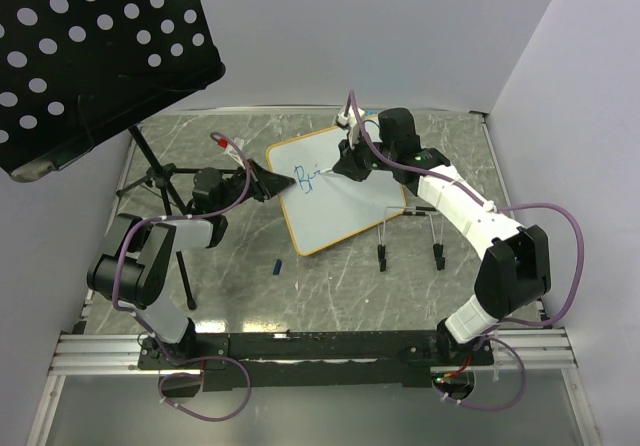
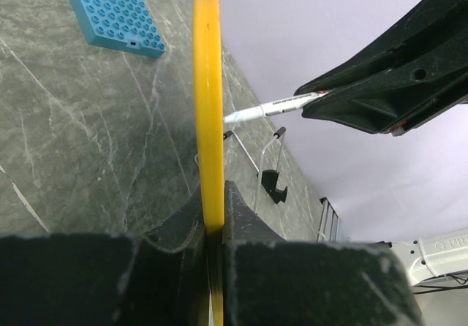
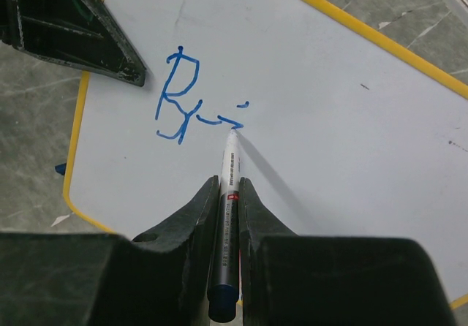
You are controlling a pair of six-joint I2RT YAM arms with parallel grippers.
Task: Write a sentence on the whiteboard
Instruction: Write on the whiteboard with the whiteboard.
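My right gripper [image 3: 229, 193] grasps the marker [image 3: 230, 161], pointing up-frame, tip on the whiteboard [image 3: 344, 136] just right of the sentence's [image 3: 179, 99] first letters; my left gripper [image 2: 214, 213] clamps the whiteboard's edge.

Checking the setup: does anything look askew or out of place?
The whiteboard sits skewed to the table edges, its rim clamped in the left pincer. A small blue piece, perhaps a pen cap, lies loose on the table.
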